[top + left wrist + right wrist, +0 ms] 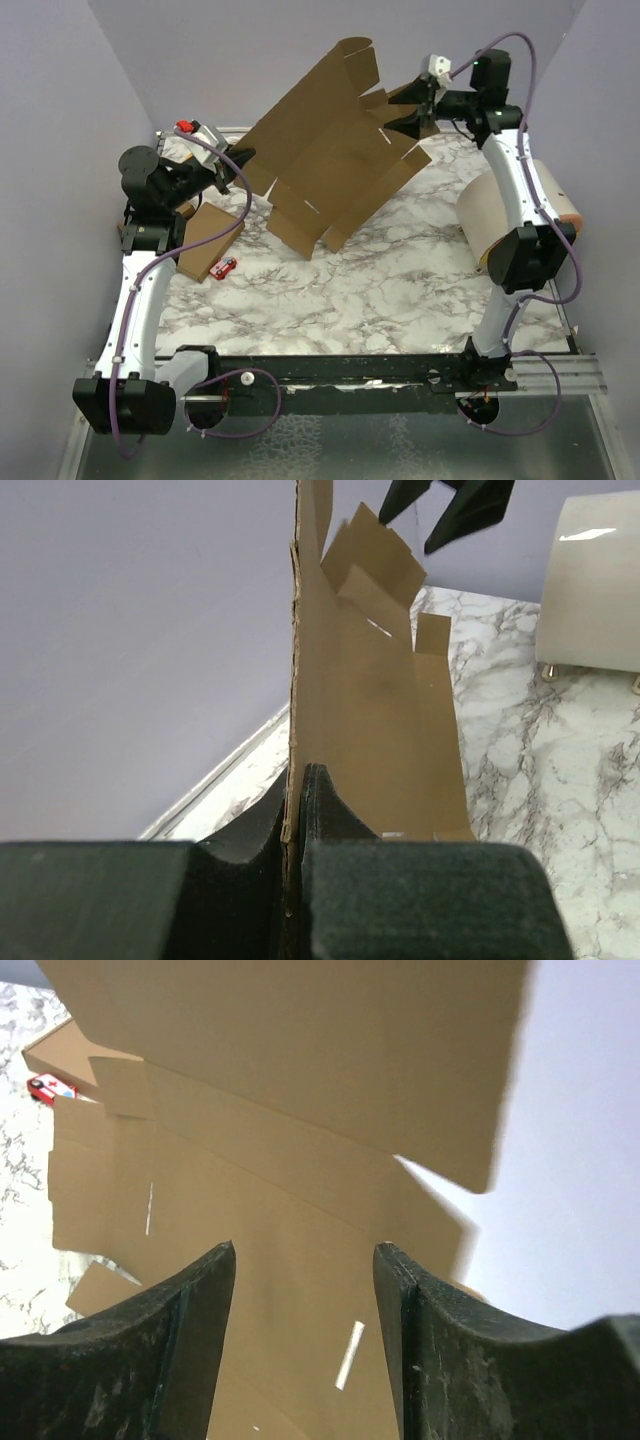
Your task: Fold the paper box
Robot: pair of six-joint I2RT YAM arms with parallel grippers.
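Your left hand is shut tight on the left edge of the paper box. The two black fingers press together with only the thin cardboard between them. Your right hand is at the far right side of the sheet, by the flaps there. Its fingers stand apart and they do not pinch anything. The cardboard shows in the gap but lies past the tips.

The paper box is not lying flat. It is one big brown sheet, held up in the air and tipped, high at the far side and low at the near side. Its low corner hangs close to the marble desk; I cannot tell if it touches.

I think the sheet is light, so one hand can lift it. It looks stiff across the flat parts, but it will bend easily along the fold lines and slits, and the small flaps will flop. It is big, so it can swing and twist if you hold it at just one edge. Thin edges can crush or tear if you squeeze too hard. Take hold on a flat part near a straight edge, not on a little flap. Bring the right hand onto the right edge so both sides are held
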